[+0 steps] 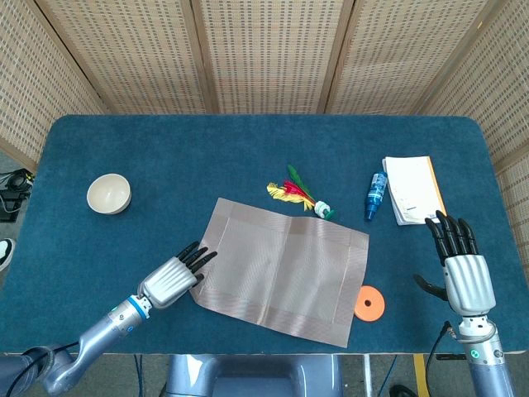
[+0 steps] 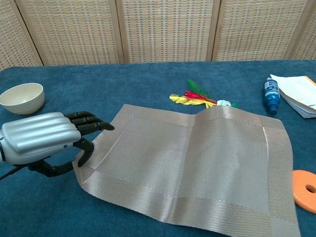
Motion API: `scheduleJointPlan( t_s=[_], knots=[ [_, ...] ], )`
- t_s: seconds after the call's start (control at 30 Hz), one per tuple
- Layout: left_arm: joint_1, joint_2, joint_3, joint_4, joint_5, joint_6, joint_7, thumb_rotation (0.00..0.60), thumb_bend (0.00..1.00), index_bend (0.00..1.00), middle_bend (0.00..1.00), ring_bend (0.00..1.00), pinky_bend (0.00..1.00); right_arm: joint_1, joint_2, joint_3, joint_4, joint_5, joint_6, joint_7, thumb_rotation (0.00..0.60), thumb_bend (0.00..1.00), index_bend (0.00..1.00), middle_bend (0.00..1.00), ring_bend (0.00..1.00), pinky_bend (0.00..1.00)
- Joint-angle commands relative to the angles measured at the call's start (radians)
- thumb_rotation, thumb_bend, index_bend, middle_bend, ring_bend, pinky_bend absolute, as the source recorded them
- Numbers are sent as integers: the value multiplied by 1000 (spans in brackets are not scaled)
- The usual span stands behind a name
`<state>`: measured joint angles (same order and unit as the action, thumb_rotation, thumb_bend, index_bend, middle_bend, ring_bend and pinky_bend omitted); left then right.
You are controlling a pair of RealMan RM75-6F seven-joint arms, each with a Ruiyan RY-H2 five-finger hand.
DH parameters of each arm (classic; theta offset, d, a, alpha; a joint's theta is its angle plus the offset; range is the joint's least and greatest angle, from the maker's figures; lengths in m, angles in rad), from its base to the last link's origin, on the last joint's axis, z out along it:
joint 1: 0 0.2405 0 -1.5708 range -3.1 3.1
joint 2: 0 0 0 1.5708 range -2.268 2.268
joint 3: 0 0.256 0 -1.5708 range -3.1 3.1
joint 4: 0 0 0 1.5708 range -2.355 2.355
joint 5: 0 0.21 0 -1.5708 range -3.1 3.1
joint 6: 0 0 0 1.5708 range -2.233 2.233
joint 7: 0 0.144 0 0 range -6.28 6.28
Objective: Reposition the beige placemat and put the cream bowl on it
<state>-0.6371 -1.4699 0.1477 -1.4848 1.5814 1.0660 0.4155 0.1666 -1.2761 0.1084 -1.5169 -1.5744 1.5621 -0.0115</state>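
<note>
Left robot hand (image 1: 175, 277) on beige placemat (image 1: 281, 267) corner — cream bowl (image 1: 108, 193) apart

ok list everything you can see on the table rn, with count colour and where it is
placemat: 1, beige, centre-front of table, near-left corner gripped by left hand
bowl: 1, cream, far left, upright, apart from the placemat
feather toy: 1, yellow, red and green, just behind the placemat
bottle: 1, blue, lying right of the feather toy
paper stack: 1, white, right side beside the bottle
ring: 1, orange, flat by the placemat's right edge
table: 1, dark blue cover
left hand: 1, silver and black, holding the placemat's corner
right hand: 1, silver and black, front right, fingers spread, holding nothing
</note>
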Motion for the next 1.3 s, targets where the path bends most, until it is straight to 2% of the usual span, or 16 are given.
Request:
scheduleJointPlan(
  t_s=[0.03,0.17,0.3,0.5,0.77,1.1,1.13,1.2,1.27,1.3],
  knots=[
    [24,18,3,-7,-15,8,16,600,551,842,0,0,0,-1,0,0,-1,-1,1,-1,600,0,35,0,0,0],
    [29,33,17,-13,0,-1,-4,600,551,845,0,0,0,-1,0,0,-1,-1,0,-2,600,0,36,0,0,0],
    [30,62,55,-51,51,-13,-39,600,552,846,0,0,0,-1,1,2,-2,1,0,-1,600,0,36,0,0,0],
    [36,103,88,-139,77,-45,7,600,552,846,0,0,0,-2,1,5,-1,3,2,-2,600,0,38,0,0,0],
    [36,129,89,-225,62,-99,75,600,552,846,0,0,0,-3,1,7,0,6,0,-4,600,0,43,0,0,0],
    [29,143,84,-259,47,-152,79,600,546,829,0,0,0,-3,1,10,3,11,-1,-4,600,0,53,0,0,0],
    [29,145,84,-259,50,-153,76,600,537,807,0,0,0,-3,1,10,3,11,-2,-5,600,0,53,0,0,0],
    [30,149,83,-256,51,-154,79,600,394,616,0,0,0,-3,1,10,3,12,-3,-4,600,0,54,0,0,0],
    [36,152,77,-257,49,-145,81,600,83,176,0,0,0,-3,1,10,3,11,-3,-6,600,0,54,0,0,0],
    [39,157,73,-260,52,-136,67,600,18,75,0,0,0,-3,1,9,2,10,-3,-6,600,0,54,0,0,0]
  ],
)
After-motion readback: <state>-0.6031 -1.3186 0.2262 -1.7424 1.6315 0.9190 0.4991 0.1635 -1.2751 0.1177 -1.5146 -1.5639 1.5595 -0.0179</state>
